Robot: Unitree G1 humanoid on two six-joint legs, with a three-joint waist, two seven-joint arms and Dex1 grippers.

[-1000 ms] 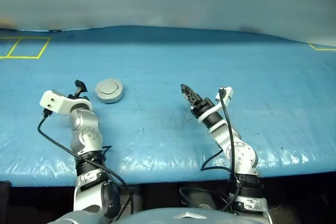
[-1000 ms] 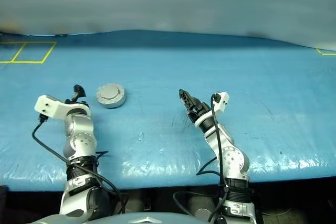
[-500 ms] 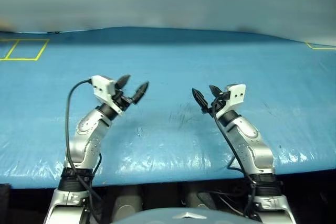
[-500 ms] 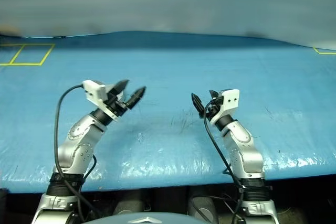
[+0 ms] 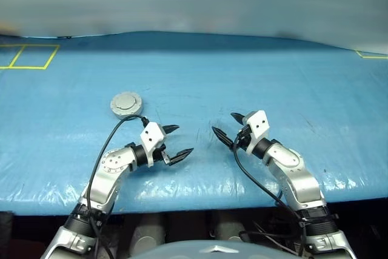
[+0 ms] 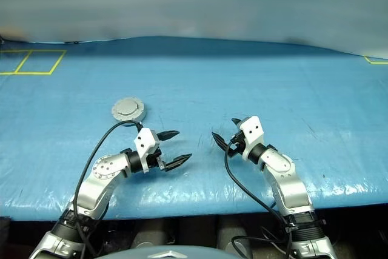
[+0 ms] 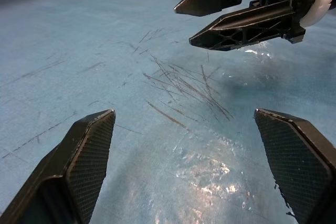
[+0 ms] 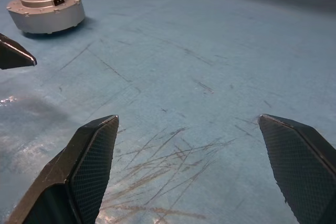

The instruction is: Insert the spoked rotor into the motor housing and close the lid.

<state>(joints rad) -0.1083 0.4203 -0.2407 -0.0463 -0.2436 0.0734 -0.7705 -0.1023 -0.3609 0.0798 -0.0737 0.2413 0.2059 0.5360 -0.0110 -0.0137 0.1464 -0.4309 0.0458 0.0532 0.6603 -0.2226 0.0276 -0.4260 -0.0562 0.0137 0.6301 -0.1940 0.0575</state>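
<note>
My left gripper [image 5: 173,142] and right gripper [image 5: 228,128] face each other, jaws wide apart and empty, low over the blue surface [image 5: 303,83], apparently because the closed motor housing [image 5: 126,104] sits behind them, needing no hold.

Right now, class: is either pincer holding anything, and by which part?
Nothing is held. The left pincer and right pincer are open and empty; the motor housing sits apart, closed.
</note>
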